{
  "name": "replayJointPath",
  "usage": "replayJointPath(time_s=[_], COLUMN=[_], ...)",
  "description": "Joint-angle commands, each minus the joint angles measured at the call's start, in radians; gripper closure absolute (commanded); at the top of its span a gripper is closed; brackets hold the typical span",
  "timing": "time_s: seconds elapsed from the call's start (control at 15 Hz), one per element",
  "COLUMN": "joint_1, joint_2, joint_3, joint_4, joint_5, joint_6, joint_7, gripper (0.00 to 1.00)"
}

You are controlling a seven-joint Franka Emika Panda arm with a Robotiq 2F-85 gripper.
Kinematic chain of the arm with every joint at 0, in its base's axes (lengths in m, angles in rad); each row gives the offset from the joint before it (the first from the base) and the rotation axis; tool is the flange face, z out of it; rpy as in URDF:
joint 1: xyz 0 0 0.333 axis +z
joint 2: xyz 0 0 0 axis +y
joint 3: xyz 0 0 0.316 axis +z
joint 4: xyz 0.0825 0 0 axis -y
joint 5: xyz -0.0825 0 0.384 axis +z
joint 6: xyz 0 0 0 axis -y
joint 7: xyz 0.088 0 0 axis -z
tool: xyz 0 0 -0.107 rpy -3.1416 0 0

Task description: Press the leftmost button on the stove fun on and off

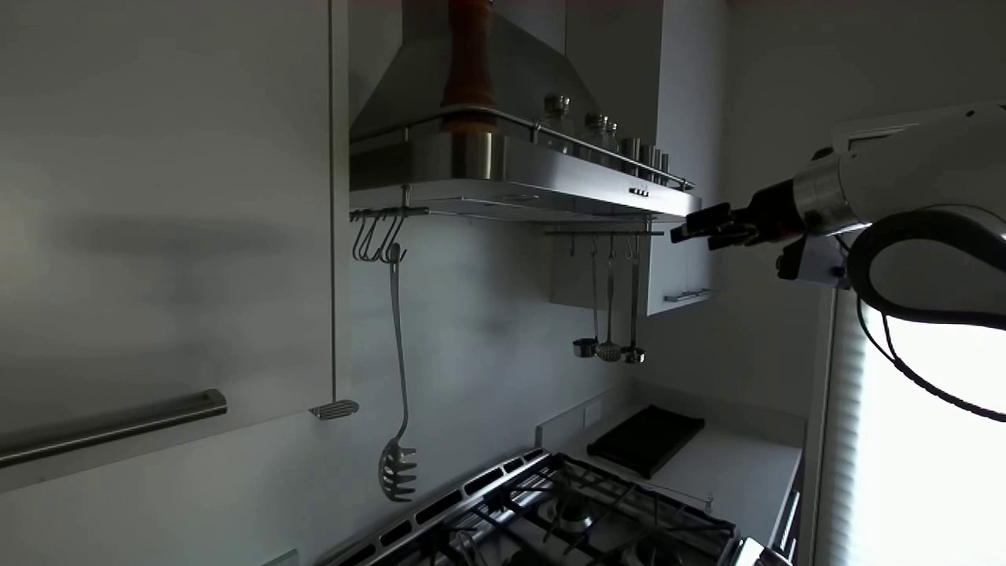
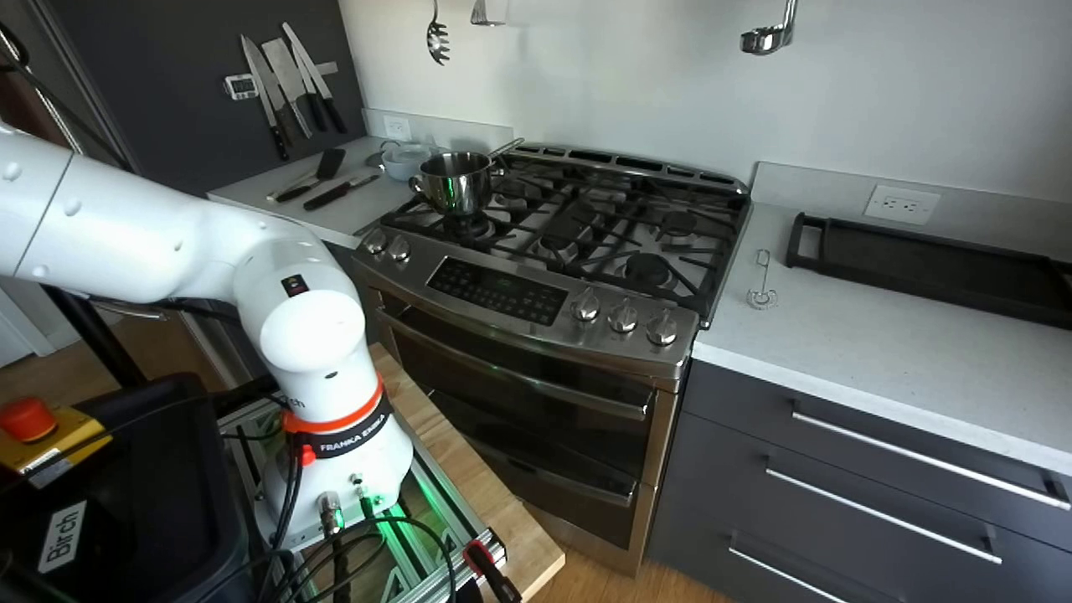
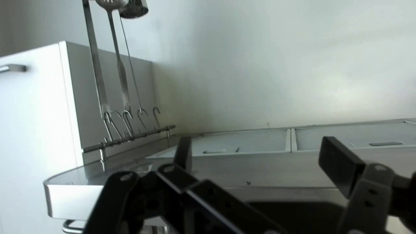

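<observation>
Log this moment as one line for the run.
gripper: open, empty | hood: on/off unclear | buttons: gripper apart, not touching | pot: on stove

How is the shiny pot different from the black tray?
The pot is shiny and silvery, but the tray is dull black. The pot is round and deep; the tray is long and low. The pot stands on the stove, while the tray lies on the counter. The pincer is holding neither of them.

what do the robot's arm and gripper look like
The arm is white and rounded, with an orange ring, a black band marked FRANKA EMIKA and a thick, looping black cable. The gripper is black, with blocky fingers.
</observation>
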Motion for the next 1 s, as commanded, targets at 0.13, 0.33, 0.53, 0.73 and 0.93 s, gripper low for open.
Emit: replayJointPath(time_s=[0.13, 0.33, 0.53, 0.73, 0.93], joint_1=[-0.003, 0.013, 0.020, 0.030, 0.064], joint_2=[-0.085, -0.106, -0.123, -0.129, -0.130], joint_3=[0.002, -0.007, -0.018, -0.033, -0.064], joint_4=[-0.053, -0.069, -0.082, -0.094, -0.114], joint_5=[0.032, 0.053, 0.072, 0.089, 0.104], joint_6=[-0.224, -0.331, -0.399, -0.451, -0.479], joint_7=[0.104, 0.111, 0.113, 0.093, 0.038], gripper=[0.00, 0.00, 0.00, 0.00, 0.00])
